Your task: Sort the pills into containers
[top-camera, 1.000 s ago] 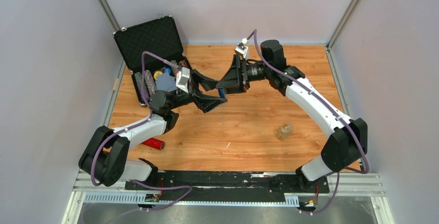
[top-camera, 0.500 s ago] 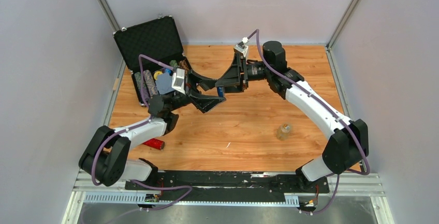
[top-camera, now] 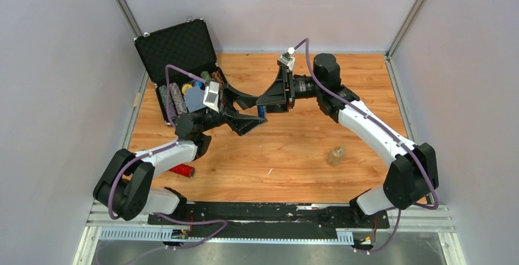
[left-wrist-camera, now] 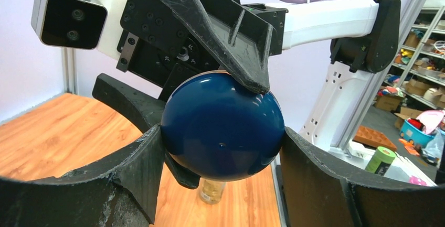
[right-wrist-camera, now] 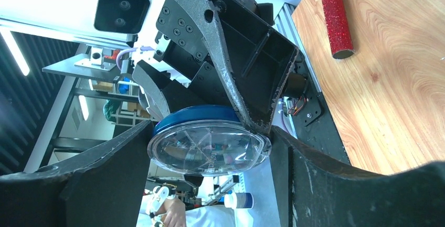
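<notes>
Right wrist alone, dish [right-wrist-camera: 207, 146] dividers visible

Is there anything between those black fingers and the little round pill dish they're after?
Nothing visible stands between them. The pill dish is up in the air, pinched between the left fingers and also between the right fingers, which touch it directly.

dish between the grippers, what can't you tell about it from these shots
Top view: the dish is nearly all hidden by the left gripper and right gripper clamped on it.
Left wrist: only its blue underside shows; the compartments face away.
Right wrist: glare and reflections on the clear lid hide whether pills lie inside.
Top view: the jar is too small to read its contents.
</notes>
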Controlling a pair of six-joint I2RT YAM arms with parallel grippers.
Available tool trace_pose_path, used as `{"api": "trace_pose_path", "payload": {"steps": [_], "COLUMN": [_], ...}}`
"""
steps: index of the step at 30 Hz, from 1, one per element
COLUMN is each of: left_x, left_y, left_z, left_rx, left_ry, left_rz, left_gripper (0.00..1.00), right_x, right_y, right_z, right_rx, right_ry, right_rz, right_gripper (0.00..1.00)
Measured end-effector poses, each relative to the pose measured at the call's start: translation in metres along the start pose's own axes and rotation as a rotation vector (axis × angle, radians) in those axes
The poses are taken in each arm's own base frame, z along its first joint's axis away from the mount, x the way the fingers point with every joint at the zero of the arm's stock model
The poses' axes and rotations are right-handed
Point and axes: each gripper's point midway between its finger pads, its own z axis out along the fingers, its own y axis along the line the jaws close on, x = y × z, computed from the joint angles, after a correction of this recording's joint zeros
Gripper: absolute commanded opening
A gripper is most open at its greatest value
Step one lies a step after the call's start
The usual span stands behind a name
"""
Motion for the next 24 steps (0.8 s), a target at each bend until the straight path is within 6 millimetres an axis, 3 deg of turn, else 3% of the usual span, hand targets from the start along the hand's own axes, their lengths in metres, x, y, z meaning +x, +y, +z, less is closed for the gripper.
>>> {"api": "trace_pose_path", "payload": {"steps": [9, 17, 21, 24], "left_x": [0.006, -0.007, -0.015, -0.019], "left_y": [-0.002, 0.010, 0.016, 0.016], "left_z": [-0.003, -0.011, -0.013, -0.010], "left_rx": [0.015, -0.022, -0.046, -0.041], "left_ry": [0.038, 0.013, -0.007, -0.014], "left_rz": [-0.035, -0.013, -0.006, 0.003], "left_gripper": [0.00, 0.00, 0.12, 0.31], "right_x": [0.005, -0.007, -0.008, -0.007], "right_y": [-0.006, 0.002, 0.000, -0.002], "right_z": [-0.005, -0.029, -0.034, -0.034], "right_rx": [-0.008, -0.003, 0.021, 0.040], "right_ry": [0.009, -0.047, -0.050, -0.046], "right_rz": [0.005, -0.031, -0.023, -0.015], "right_gripper": [0.35, 0.38, 0.37, 0.37]}}
